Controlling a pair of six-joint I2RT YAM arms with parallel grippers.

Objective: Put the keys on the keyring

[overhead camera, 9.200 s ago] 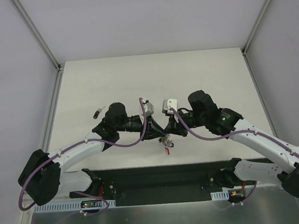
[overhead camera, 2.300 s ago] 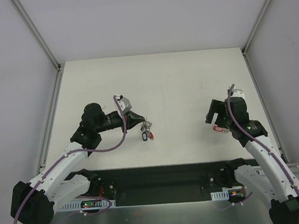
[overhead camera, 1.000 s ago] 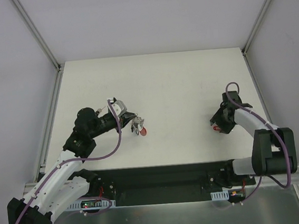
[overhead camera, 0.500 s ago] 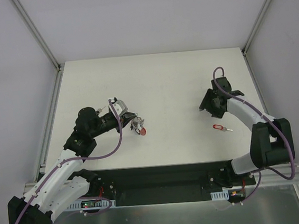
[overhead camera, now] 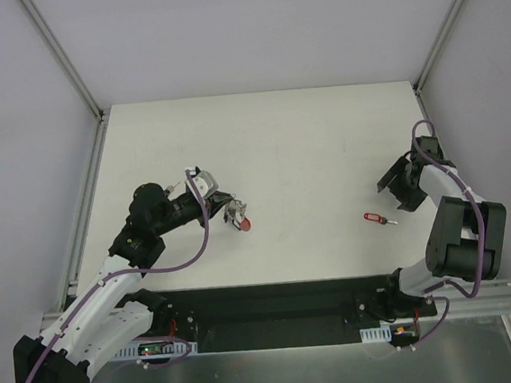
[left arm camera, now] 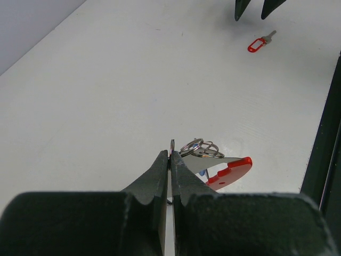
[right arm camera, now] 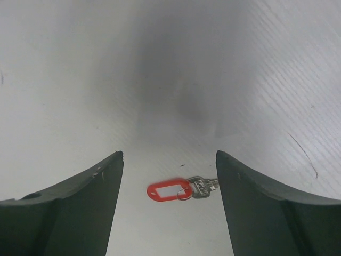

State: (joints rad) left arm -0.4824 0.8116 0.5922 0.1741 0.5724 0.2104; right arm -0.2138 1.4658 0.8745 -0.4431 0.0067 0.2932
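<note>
Our left gripper [left arm camera: 171, 156] is closed, its two fingers pinching the thin edge of the keyring [left arm camera: 200, 148] right at their tips. The silver loops bunch just beyond the tips and a little to their right in the left wrist view. The red curved clip [left arm camera: 233, 167] hangs off the loops, lower and further to that side, over the table [left arm camera: 106, 80]. A flat silver piece shows between loops and clip; we cannot tell whether it is a key blade.

Our right gripper [right arm camera: 169, 153] stands wide open with nothing between its fingers. The red-tagged key [right arm camera: 181, 189] lies flat on the table. In the right wrist view it shows in the gap between the two fingers, touching neither, white label up, the silver blade pointing towards the right-hand finger. From above, we see it near this gripper, on the side towards the arm bases and the left arm. It is well apart from the left gripper, far ahead of those closed tips.
</note>
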